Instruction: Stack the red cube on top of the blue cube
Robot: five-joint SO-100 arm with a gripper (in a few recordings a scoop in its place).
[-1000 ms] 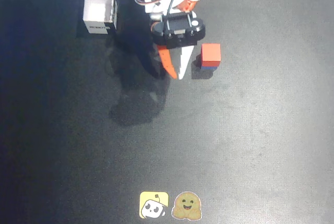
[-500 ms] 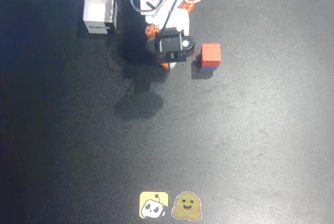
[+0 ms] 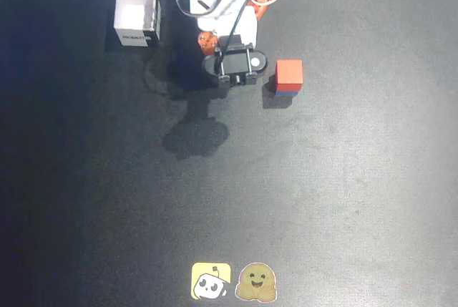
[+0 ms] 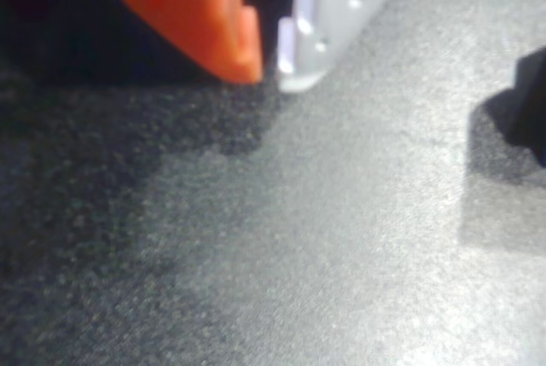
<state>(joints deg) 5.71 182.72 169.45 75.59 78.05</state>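
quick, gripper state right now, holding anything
Gripper: shut and empty in the wrist view, fingertips nearly together. The red cube sits on the blue cube, apart from it.

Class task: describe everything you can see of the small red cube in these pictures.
The small matte red-orange cube has plain faces and sharp edges, seen mostly from above in the overhead view. It sits squarely on top of the bright blue cube, whose lower edge peeks out beneath it, on the dark table. Nothing else touches it; the arm's claw is apart, to its left.
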